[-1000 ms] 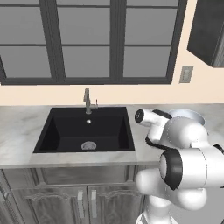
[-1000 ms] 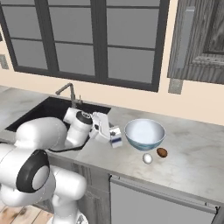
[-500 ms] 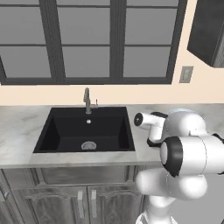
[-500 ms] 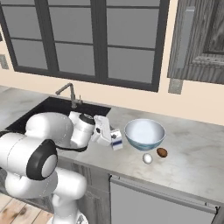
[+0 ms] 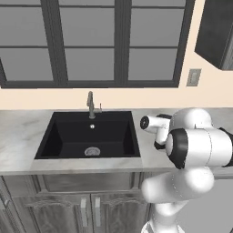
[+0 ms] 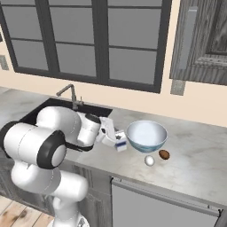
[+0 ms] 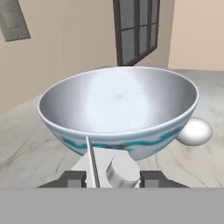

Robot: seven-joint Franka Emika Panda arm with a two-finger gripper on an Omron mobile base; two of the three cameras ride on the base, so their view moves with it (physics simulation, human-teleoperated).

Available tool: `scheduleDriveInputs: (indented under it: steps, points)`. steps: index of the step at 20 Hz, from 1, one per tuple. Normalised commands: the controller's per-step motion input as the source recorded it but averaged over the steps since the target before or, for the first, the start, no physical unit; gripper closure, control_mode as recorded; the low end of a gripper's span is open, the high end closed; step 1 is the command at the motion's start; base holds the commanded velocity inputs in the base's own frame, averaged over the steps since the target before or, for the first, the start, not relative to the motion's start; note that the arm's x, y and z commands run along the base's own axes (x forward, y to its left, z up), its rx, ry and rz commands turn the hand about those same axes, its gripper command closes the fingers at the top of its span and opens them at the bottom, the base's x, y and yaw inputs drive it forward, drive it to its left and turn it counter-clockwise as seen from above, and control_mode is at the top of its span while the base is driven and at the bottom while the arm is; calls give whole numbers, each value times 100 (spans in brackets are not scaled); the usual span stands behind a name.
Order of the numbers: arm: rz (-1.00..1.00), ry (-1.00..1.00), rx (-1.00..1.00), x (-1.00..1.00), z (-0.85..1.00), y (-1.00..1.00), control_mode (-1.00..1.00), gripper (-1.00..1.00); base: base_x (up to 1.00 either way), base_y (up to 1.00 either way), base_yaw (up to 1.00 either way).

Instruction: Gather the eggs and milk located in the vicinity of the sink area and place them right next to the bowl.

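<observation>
Milk (image 6: 119, 142) carried nearer bowl (image 6: 146, 135) | tool (image 6: 116, 140) clamps milk | bowl just ahead

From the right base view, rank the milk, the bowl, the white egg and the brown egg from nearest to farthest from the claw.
1. The milk, held in the claw, at the bowl's left side.
2. The bowl, just right of the carton.
3. The white egg, in front of the bowl.
4. The brown egg, beside the white egg, farther right.
</observation>
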Motion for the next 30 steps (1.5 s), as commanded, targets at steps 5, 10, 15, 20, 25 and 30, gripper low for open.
scheduleDriveInputs:
  steps: [5,10,15,20,25,30]
  points:
    - [0,0,0,4,-19,-9,-100,100,0,0,0]
    - [0,0,0,0,-13,0,-100,-100,0,0,0]
    - [-1,0,0,0,-6,0,-100,-100,0,0,0]
    - [-1,-3,0,0,-1,0,-100,-100,0,0,0]
    - [0,-10,0,-8,12,0,-100,-100,0,0,0]
    - [0,-12,0,-45,51,6,-100,-100,0,0,0]
